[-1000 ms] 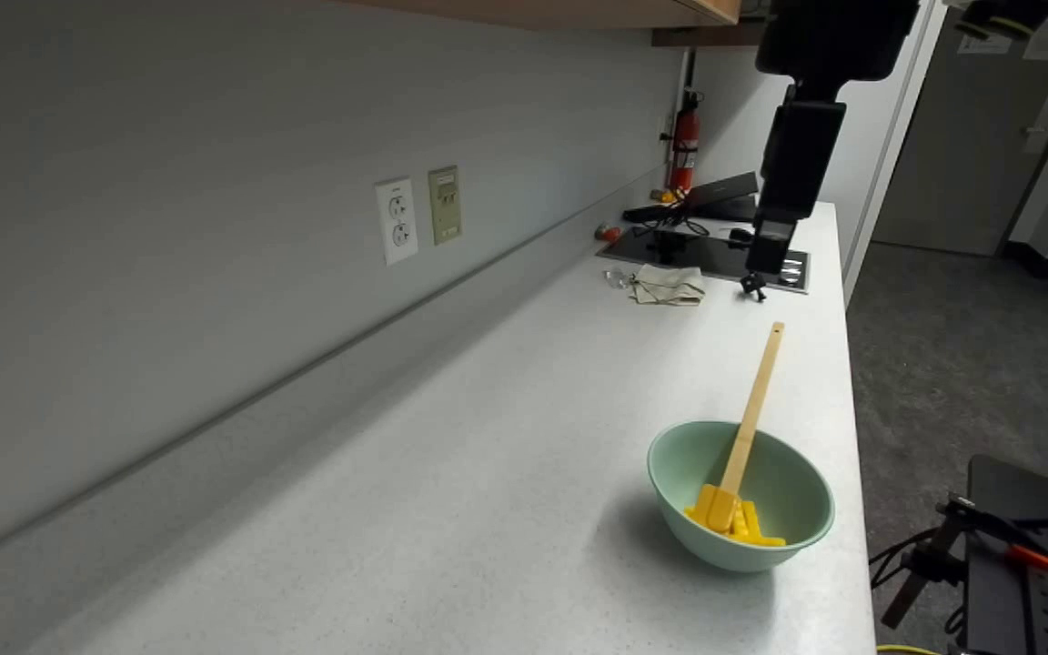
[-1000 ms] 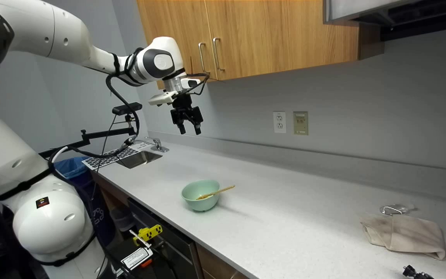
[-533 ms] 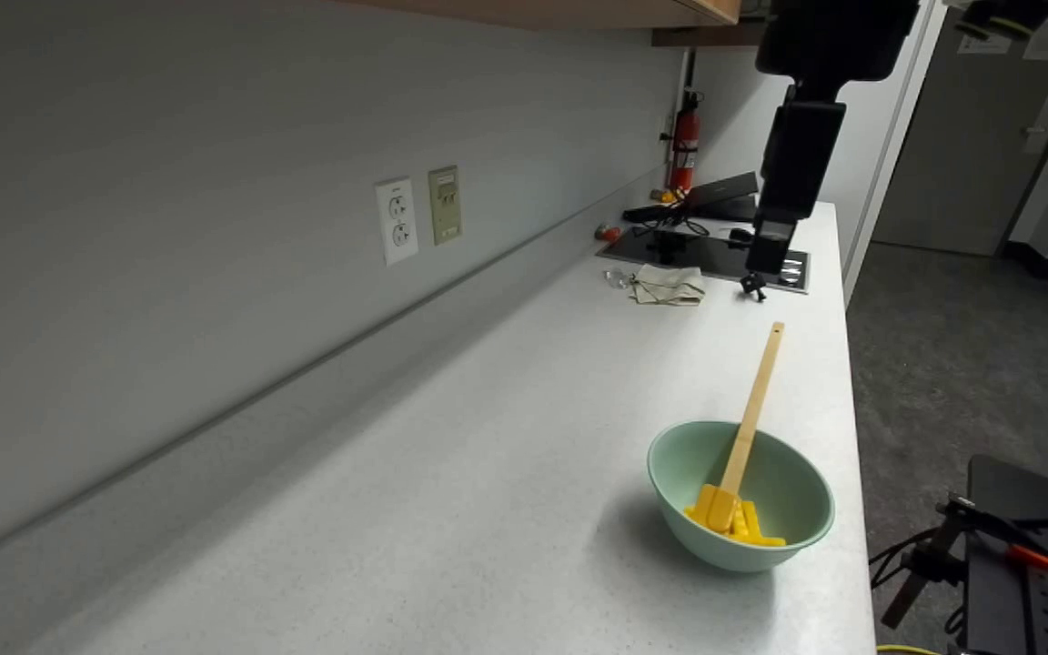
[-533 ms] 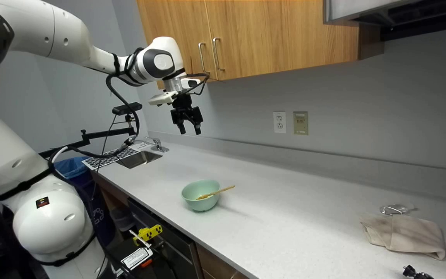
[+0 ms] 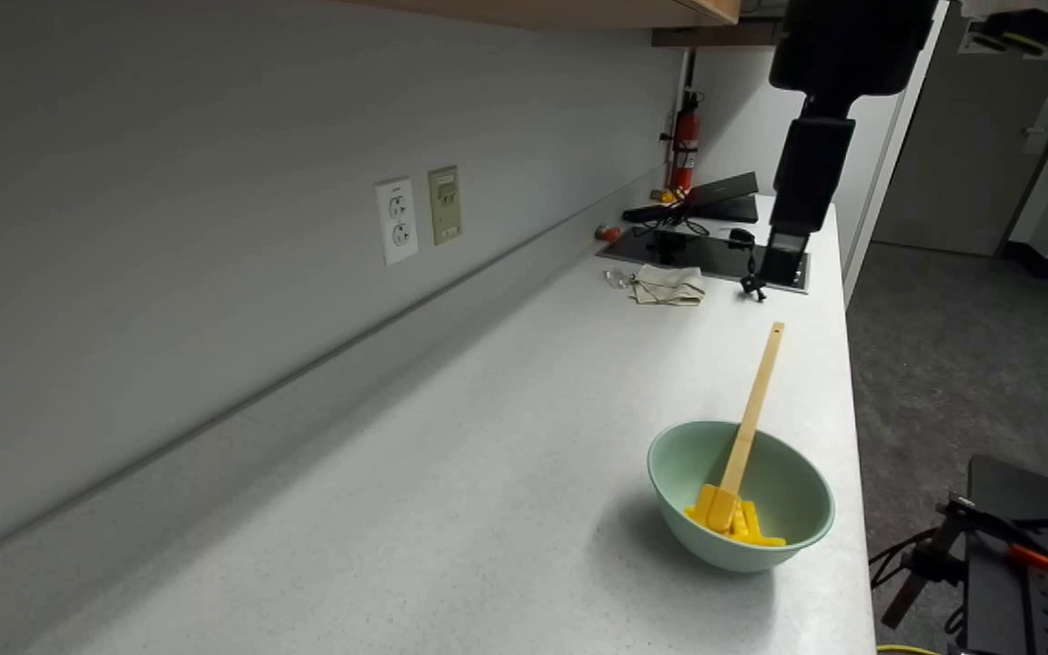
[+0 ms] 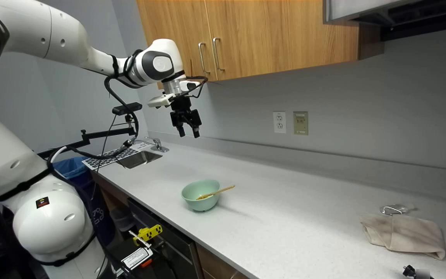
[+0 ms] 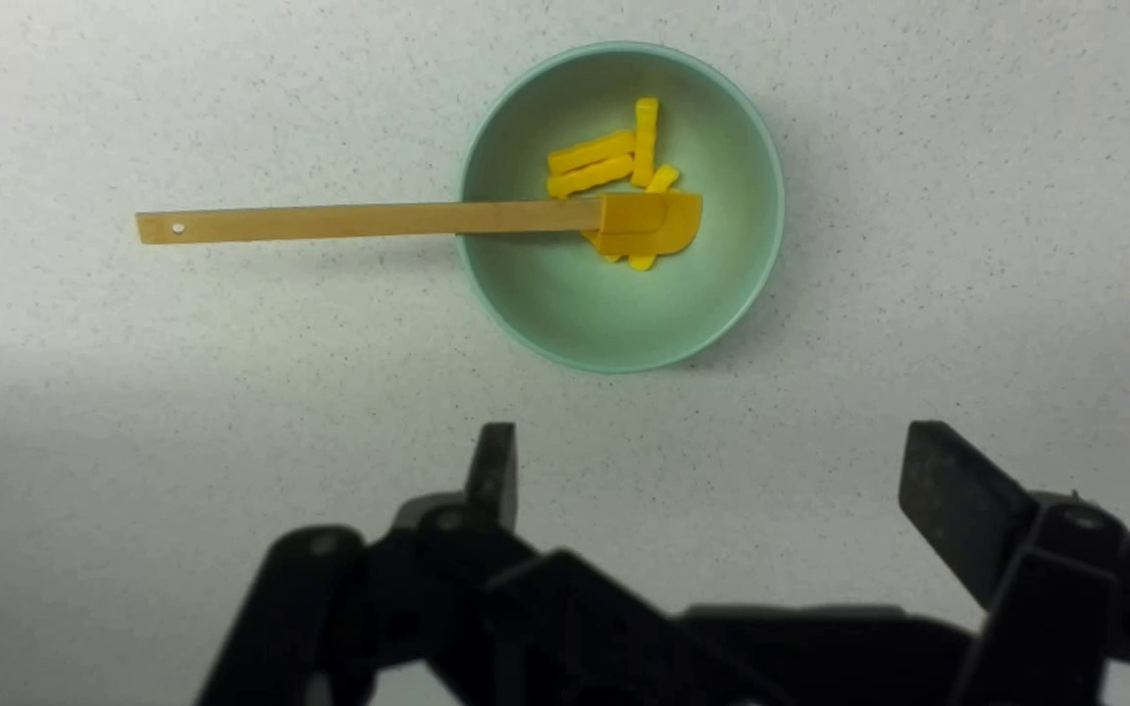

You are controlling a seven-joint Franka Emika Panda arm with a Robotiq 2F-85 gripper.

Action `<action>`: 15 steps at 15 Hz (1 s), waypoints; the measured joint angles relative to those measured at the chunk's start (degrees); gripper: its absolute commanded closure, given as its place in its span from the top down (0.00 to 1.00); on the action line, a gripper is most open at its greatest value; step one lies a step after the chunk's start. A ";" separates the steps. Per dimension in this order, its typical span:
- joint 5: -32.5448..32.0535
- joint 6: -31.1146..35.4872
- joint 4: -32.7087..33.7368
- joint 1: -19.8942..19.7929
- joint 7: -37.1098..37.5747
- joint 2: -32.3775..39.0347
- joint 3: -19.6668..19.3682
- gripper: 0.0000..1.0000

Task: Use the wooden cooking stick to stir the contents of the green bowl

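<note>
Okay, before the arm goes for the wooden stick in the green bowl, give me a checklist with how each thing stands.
1. Gripper open, holding nothing: ok, jaws wide apart.
2. Green bowl upright on the counter: ok in both exterior views.
3. Wooden cooking stick graspable: looks ok, its handle juts out past the bowl's rim.
4. Yellow pieces in the bowl: ok for those in view.
5. Gripper at the handle: not ok, it hangs well above, and in the wrist view the handle lies outside the jaws' gap.
6. Bowl steady enough for stirring: cannot tell, nothing is seen holding it.
</note>
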 measured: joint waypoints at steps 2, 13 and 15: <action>0.00 0.00 -0.10 0.00 0.03 -0.10 0.00 1.00; 0.75 2.23 -0.70 -0.01 1.07 0.24 -0.82 1.00; 1.19 3.70 -1.25 -0.01 2.01 0.13 -1.32 1.00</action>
